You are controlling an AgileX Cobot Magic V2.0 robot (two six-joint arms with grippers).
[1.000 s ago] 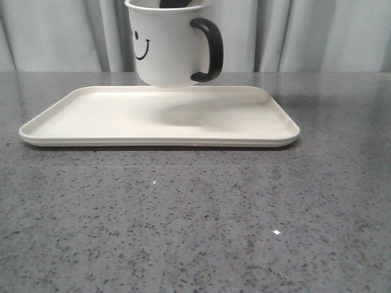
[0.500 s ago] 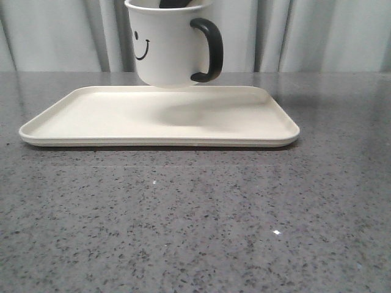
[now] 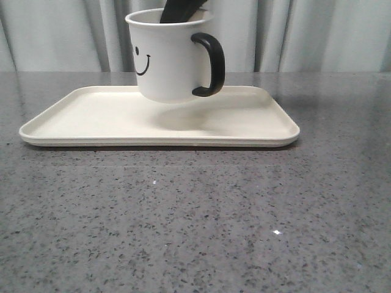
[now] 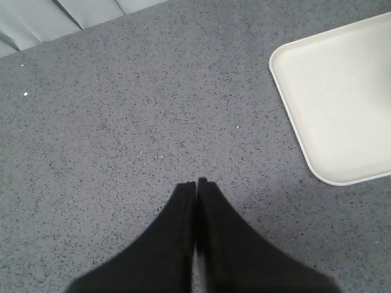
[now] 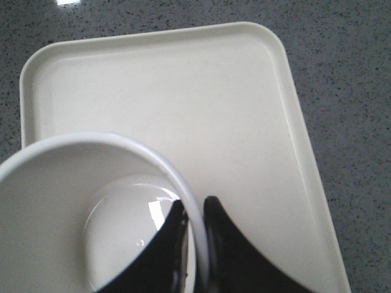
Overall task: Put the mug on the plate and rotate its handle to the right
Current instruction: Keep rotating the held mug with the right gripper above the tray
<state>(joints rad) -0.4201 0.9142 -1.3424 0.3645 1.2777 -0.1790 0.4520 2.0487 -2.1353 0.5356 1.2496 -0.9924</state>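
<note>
In the front view, the white cylindrical mug with a black smiley face [image 3: 168,58] is seen held just above the large flat cream rectangular plate [image 3: 73,119], over its far middle part, a shadow lying beneath it. Its thick black loop handle [image 3: 211,64] is already turned to the right. A dark finger of the right gripper [image 3: 180,9] is seen dipping into the mug.

In the left wrist view, the left gripper [image 4: 196,186] is seen closed on nothing, over the grey speckled worktop [image 4: 122,110] beside a plate corner.

In the right wrist view, the mug rim is clamped between the right gripper's fingers, one inside and one outside. The plate lies straight below; only a lowering is judged to remain.
</note>
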